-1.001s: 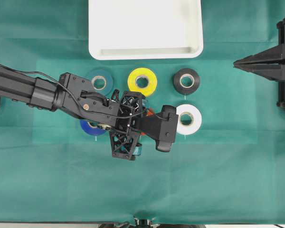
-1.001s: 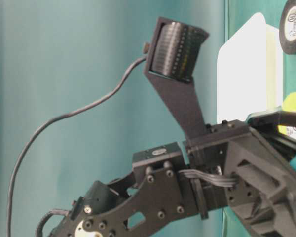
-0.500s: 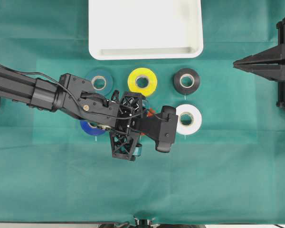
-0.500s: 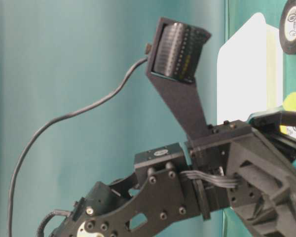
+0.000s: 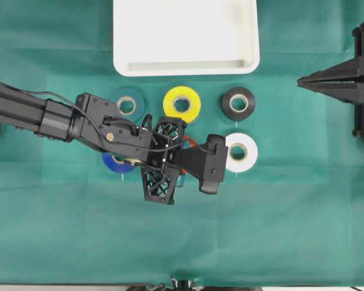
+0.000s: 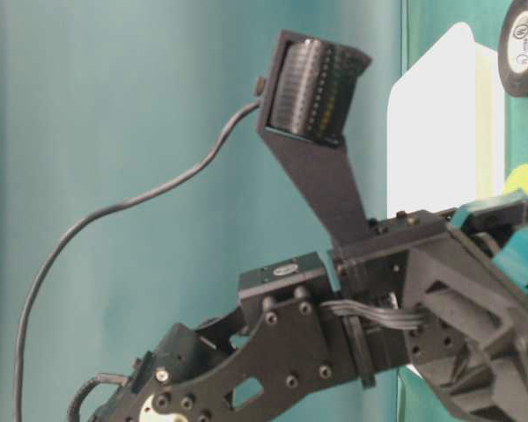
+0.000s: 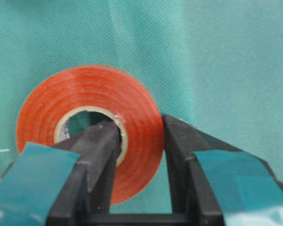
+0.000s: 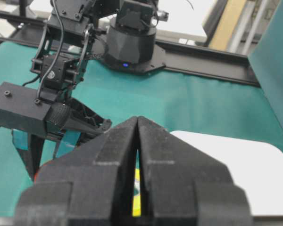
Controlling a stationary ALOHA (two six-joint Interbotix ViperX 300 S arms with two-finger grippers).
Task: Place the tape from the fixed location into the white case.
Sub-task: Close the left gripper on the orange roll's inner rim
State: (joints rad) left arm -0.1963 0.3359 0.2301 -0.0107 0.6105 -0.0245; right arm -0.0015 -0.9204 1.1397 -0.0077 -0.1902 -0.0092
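Down on the green-draped worktop (image 5: pixel 279 218), the left end effector (image 7: pixel 137 141) had its two black fingers (image 7: pixel 101 146) closed across the wall of the orange-red tape (image 7: pixel 89 103), one inside the pale core and one against the outer rim, the roll lying flat on the cloth. From overhead the left arm (image 5: pixel 54 118) hid nearly all of that roll, leaving only a red sliver (image 5: pixel 186 142) between the dark blue roll (image 5: pixel 116 163) and the white roll (image 5: pixel 241 151). Yellow (image 5: pixel 181 103), teal (image 5: pixel 127 104) and black (image 5: pixel 238 103) rolls sat in the row behind, just short of the white case (image 5: pixel 185 66). Well off to the side, the right end effector (image 8: pixel 137 141) hung with jaws pressed together, gripping nothing.
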